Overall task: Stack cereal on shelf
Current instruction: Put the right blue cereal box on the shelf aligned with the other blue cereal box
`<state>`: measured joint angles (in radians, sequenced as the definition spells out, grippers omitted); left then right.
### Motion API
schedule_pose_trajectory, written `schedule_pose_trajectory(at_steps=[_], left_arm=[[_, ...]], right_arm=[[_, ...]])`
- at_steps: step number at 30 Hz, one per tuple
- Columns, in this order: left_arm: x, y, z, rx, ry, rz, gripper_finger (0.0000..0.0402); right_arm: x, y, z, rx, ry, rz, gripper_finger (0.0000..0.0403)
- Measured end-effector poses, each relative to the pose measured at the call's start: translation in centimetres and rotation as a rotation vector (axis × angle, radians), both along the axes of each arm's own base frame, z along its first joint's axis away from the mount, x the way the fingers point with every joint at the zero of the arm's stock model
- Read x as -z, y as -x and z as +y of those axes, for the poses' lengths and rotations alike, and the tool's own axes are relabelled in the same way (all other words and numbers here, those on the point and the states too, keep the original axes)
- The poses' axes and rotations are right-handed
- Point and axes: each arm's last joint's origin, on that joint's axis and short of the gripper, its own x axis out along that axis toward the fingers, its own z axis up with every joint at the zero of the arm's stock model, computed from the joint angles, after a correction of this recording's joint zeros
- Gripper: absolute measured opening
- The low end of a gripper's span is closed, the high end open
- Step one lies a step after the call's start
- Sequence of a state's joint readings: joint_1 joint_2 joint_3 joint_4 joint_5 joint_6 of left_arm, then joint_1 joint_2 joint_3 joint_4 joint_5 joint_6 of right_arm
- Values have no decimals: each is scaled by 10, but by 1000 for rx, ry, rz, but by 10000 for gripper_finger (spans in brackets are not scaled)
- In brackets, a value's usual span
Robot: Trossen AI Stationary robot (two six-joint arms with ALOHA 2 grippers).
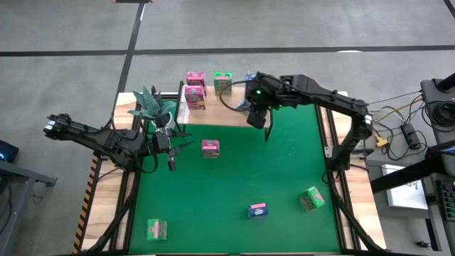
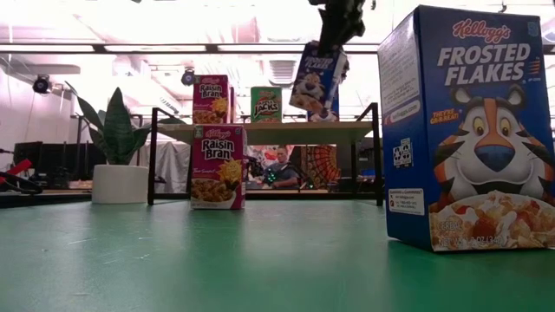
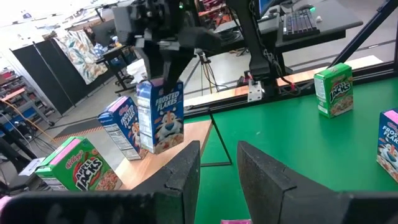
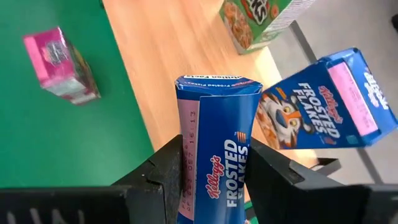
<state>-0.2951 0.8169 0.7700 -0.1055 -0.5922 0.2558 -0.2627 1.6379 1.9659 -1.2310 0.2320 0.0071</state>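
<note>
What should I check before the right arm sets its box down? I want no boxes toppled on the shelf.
1. Grip: right pincer shut on the blue Frosted Flakes box: ok.
2. Held box upright: it hangs tilted in the low view: not ok.
3. Position: box is above the shelf, near its right end: ok.
4. Neighbour: another blue box already stands close beside the held one: cannot tell if there is room.
5. Left pincer away from the shelf, over the mat: ok.
</note>
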Motion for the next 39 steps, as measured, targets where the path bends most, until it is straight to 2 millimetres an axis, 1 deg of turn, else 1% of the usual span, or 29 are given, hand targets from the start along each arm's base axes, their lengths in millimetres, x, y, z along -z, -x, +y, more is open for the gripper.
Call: schedule_pose_trajectory(at_steps=[7,12,16,21,25,29,33,36,39], left_arm=[[0,0,0,0,3,0,88],[0,0,0,-1,2,1,88],[0,0,0,0,2,3,88],[1,0,0,0,0,8,88],[2,0,0,0,-2,15,88],[3,0,0,-1,0,19,88],[5,0,0,-1,-1,22,88],[5,0,0,-1,-1,23,88],[5,0,0,-1,-1,23,88]], right_arm=[[5,-21,-9,-52,30,54,137],[11,-32,-18,-39,26,74,140],[14,-36,-27,-18,25,75,161],[19,-36,-37,4,21,93,198],[18,-34,-40,9,24,92,221],[13,-32,-40,8,28,80,236],[-1,-30,-38,9,45,29,241],[-13,-30,-38,10,68,-36,235],[-21,-34,-39,-5,104,-109,216]])
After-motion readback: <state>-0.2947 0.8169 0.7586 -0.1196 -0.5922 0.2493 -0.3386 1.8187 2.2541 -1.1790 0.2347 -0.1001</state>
